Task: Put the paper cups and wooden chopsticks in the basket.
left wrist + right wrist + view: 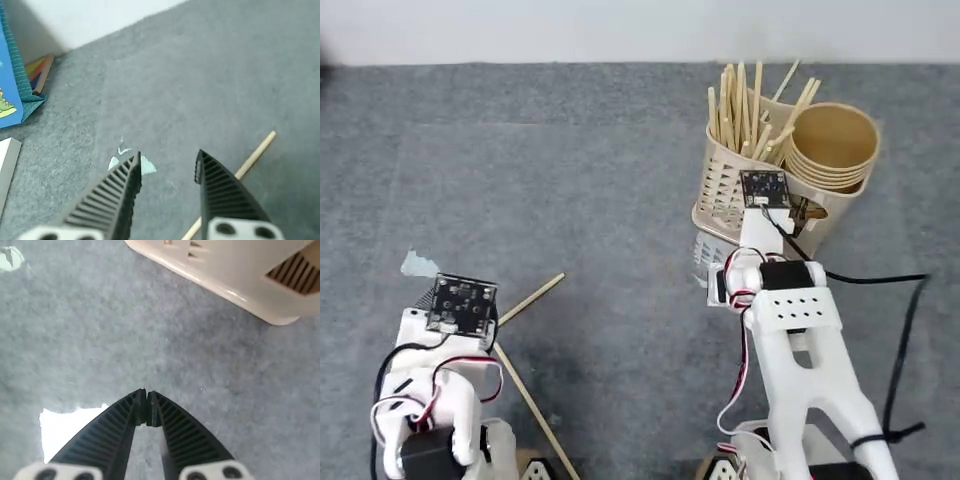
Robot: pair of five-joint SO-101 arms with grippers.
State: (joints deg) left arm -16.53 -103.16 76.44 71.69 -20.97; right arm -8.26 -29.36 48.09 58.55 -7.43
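Observation:
A cream basket [720, 190] stands at the back right, holding a bundle of wooden chopsticks [745, 110] and a stack of paper cups [832, 145]. Two loose chopsticks lie on the grey carpet near the left arm: one slanted [532, 298], seen again in the left wrist view as a chopstick [255, 156], and a longer one [535, 410] running toward the front edge. My left gripper [167, 159] is open above the carpet, with the slanted chopstick just beside one finger and nothing between the fingers. My right gripper [146, 394] is shut and empty, low over the carpet close in front of the basket [240, 275].
A pale teal scrap [146, 165] lies on the carpet under the left gripper; the same scrap [417, 265] is seen from above. A white patch [65, 427] lies by the right gripper. A blue box [10, 95] stands off to the side. A black cable [905, 330] trails at the right.

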